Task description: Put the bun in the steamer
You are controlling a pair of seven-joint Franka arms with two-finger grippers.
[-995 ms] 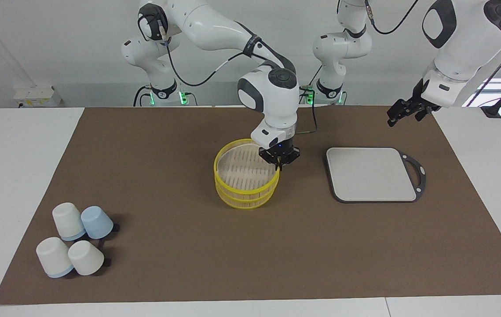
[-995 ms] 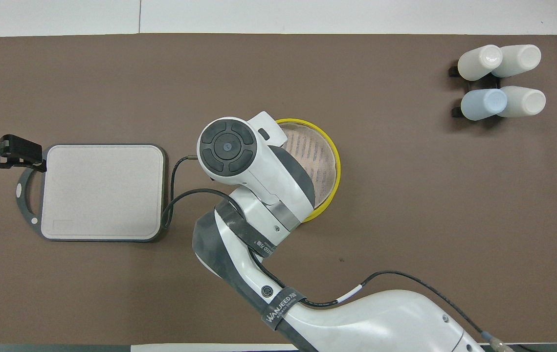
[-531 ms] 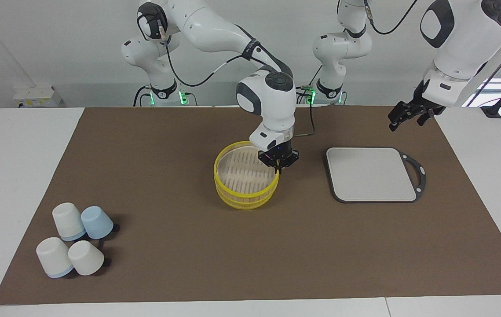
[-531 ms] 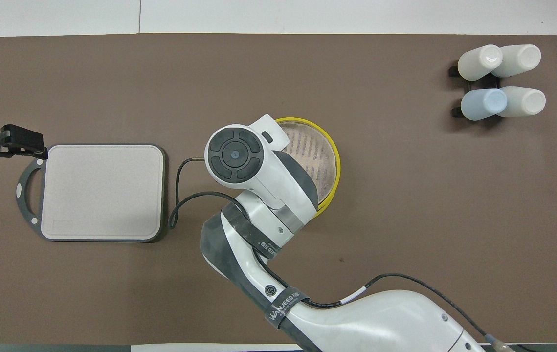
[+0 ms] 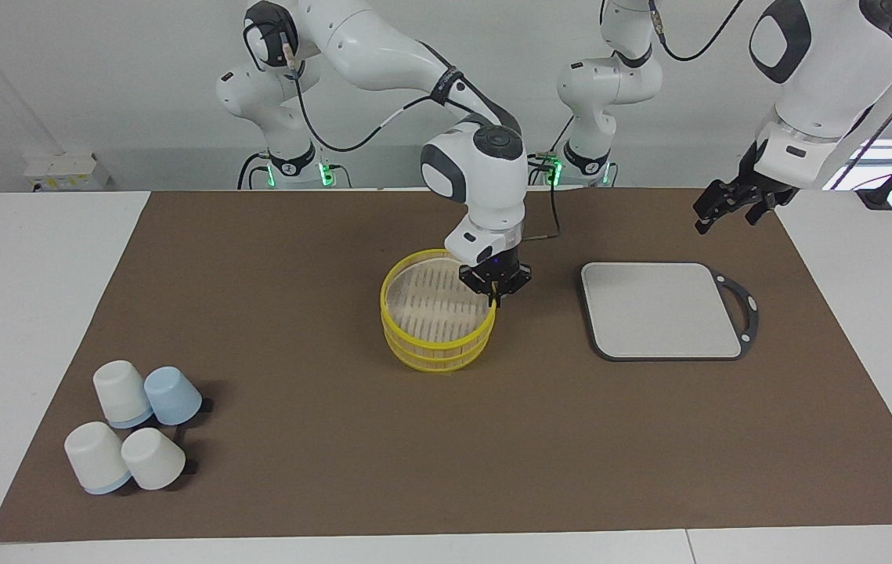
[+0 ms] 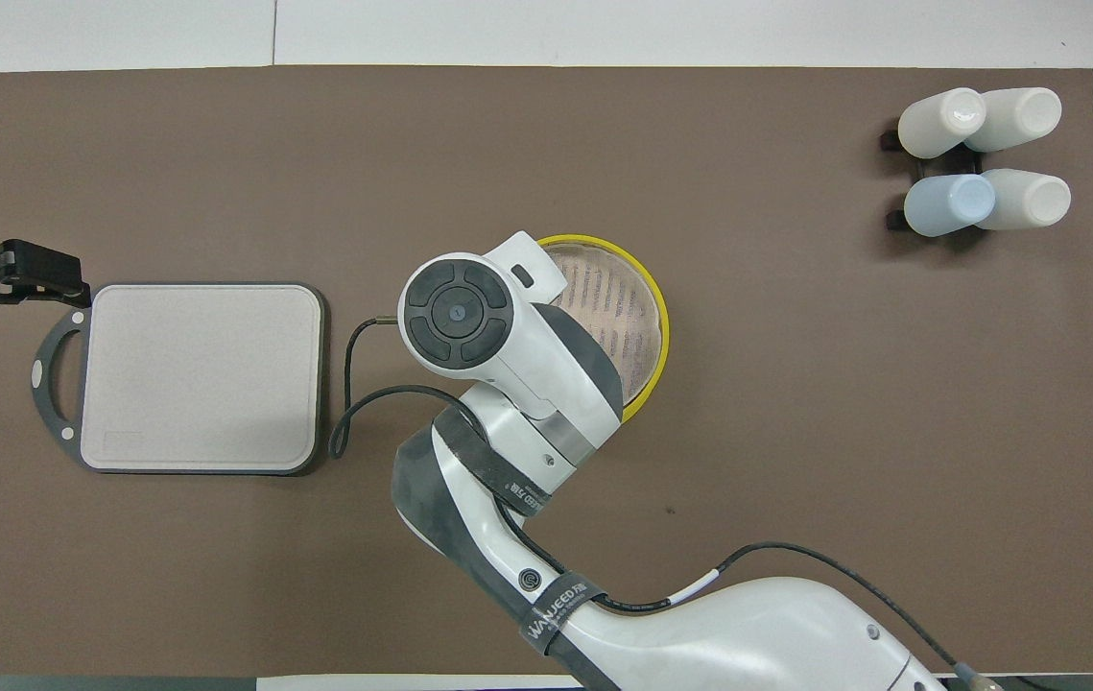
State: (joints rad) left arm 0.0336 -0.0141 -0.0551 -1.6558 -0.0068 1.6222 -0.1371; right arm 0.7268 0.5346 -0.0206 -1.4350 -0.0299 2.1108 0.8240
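The steamer (image 5: 435, 349) stands mid-mat with its pale slatted upper piece (image 5: 428, 301) resting on the yellow-rimmed basket; it also shows in the overhead view (image 6: 658, 317). My right gripper (image 5: 496, 298) is down at the rim of the upper piece, on the side toward the left arm's end, shut on that rim. In the overhead view its wrist hides the fingers. My left gripper (image 5: 716, 215) hangs open in the air over the mat's edge beside the grey board's handle, and also shows in the overhead view (image 6: 66, 283). No bun is in view.
A flat grey board with a black rim (image 5: 661, 309) lies beside the steamer toward the left arm's end. Several white and pale blue cups (image 5: 136, 427) lie at the right arm's end, farther from the robots. A black cable (image 6: 344, 403) loops between board and steamer.
My right wrist has kept its place over the steamer while its fingers stay at the rim. My left gripper has drifted a little away from the board's handle.
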